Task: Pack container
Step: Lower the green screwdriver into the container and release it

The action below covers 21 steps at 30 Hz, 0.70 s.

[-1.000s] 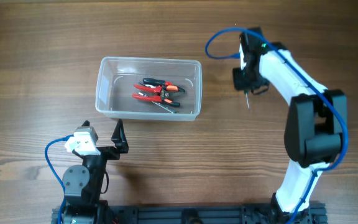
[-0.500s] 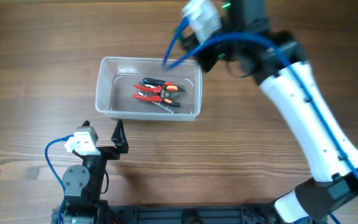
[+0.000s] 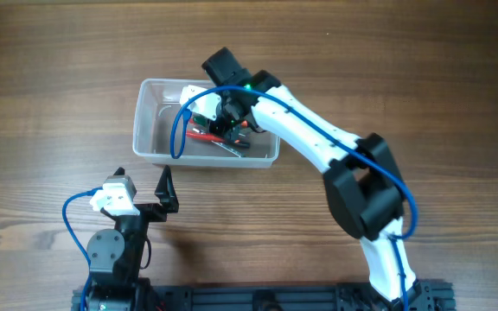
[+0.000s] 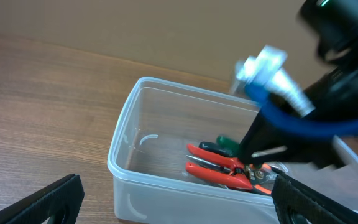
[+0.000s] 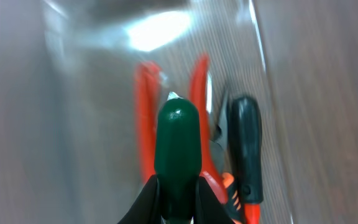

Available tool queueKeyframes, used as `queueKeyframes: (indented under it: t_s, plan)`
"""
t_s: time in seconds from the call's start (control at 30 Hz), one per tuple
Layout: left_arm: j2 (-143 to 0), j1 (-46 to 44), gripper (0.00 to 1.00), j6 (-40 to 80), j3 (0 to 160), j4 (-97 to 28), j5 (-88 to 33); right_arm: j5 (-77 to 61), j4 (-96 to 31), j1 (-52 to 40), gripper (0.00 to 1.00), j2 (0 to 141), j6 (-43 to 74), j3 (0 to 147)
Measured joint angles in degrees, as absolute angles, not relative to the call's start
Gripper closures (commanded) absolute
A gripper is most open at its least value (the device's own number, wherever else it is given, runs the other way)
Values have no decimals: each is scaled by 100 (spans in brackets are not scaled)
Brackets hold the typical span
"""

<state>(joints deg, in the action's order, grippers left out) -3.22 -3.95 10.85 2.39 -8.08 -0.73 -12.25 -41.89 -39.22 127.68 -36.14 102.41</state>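
Observation:
The container [image 3: 144, 130] is a clear shallow tub at the table's middle left. Inside lie red-handled pliers [image 3: 199, 134] and a black-handled tool with orange parts [image 3: 242, 125]. My right gripper [image 3: 226, 118] reaches down into the tub and is shut on a green-handled tool [image 5: 177, 140], held just above the red pliers [image 5: 143, 130] and beside the black handle [image 5: 246, 146]. My left gripper [image 3: 164, 192] is open and empty, in front of the tub. In the left wrist view its fingers [image 4: 179, 205] frame the container's near wall [image 4: 129, 193], with the pliers [image 4: 219, 169] and green handle [image 4: 227, 144] behind it.
The right arm [image 3: 318, 138] stretches across the table from the right base to the tub, and its blue cable [image 3: 176, 130] loops over the tub. The tub's left third [image 3: 158, 117] holds no tools. Bare wooden table [image 3: 59, 86] surrounds it.
My right arm swung from the right of the tub, passed over its far edge, and came down into it with the tool in its jaws. The left arm has not moved.

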Motion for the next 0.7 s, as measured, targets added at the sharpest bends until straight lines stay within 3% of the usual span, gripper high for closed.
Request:
queueKeyframes:
  t_s: [0.1,0.13,0.2,0.3,0.5,0.7]
  plan:
    - [-322,-395,0,1085,239,-808,-73,-882,-4049,-3922,93,12910,-3573,10213]
    - [-322,-395,0,1085,239,-808,-73,-757,-4003,-3922,84,12901,-3557,10215]
    - [-322,-395,0,1085,239,-808,-73,-646,-4005,-3922,47,12890,-3518,10219]
    - [-322,-395,0,1085,239,-808,-73,-508,-4152,-3922,4,12868,-3459,10226]
    - [-322,-395,0,1085,239,-808,-73,-139,-4309,-3924,0,12267,-3192,10226]
    - [-322,-395,0,1085,239,-808,-73,471,-4322,-3863,0,10486,-2797,10250]
